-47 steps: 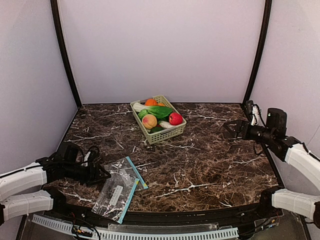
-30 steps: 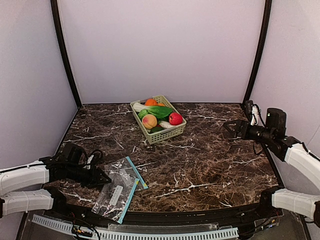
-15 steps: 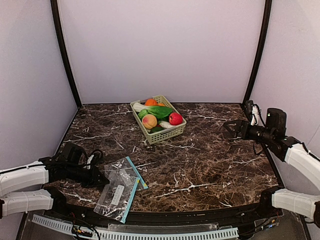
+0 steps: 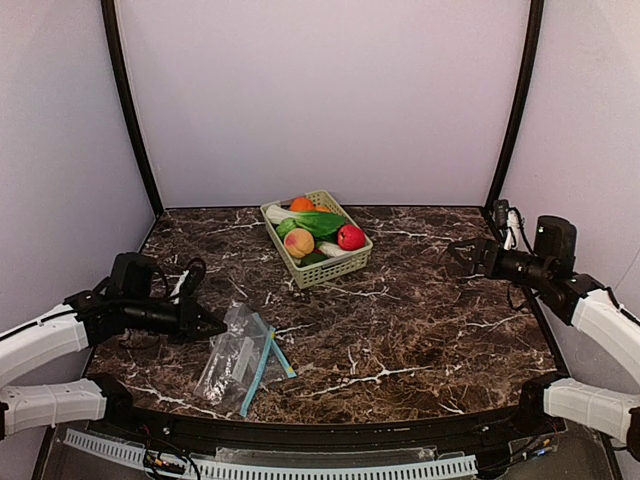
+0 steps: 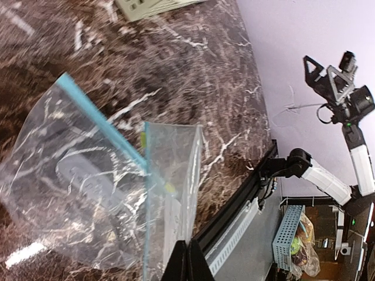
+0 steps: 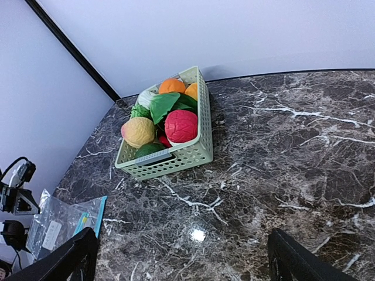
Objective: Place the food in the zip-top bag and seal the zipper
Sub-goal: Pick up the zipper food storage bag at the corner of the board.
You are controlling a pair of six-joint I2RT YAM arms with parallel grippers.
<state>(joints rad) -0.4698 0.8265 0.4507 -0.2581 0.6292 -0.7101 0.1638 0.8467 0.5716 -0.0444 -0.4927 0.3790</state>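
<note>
The food lies in a pale green basket (image 4: 335, 268) at the back centre: a peach (image 4: 298, 243), red apple (image 4: 351, 237), orange (image 4: 302, 204), leafy greens (image 4: 320, 222) and a white radish (image 4: 331, 250). The clear zip-top bag (image 4: 238, 357) with a blue zipper strip is at the front left, one edge raised off the table. My left gripper (image 4: 214, 325) is shut on that edge; in the left wrist view its fingers (image 5: 187, 264) pinch the bag (image 5: 99, 187). My right gripper (image 4: 456, 257) hangs open at the right, well away from the basket (image 6: 179, 163), peach (image 6: 139, 131) and apple (image 6: 181, 125).
The dark marble table (image 4: 420, 320) is walled on three sides. Black frame posts (image 4: 130, 110) stand at the back corners. A slotted cable rail (image 4: 300, 465) runs along the near edge. Cables hang by the right post (image 4: 508, 228).
My left gripper has shut on the bag's edge and risen toward the back, pulling that side of the bag up and in. The right arm has stayed put.
</note>
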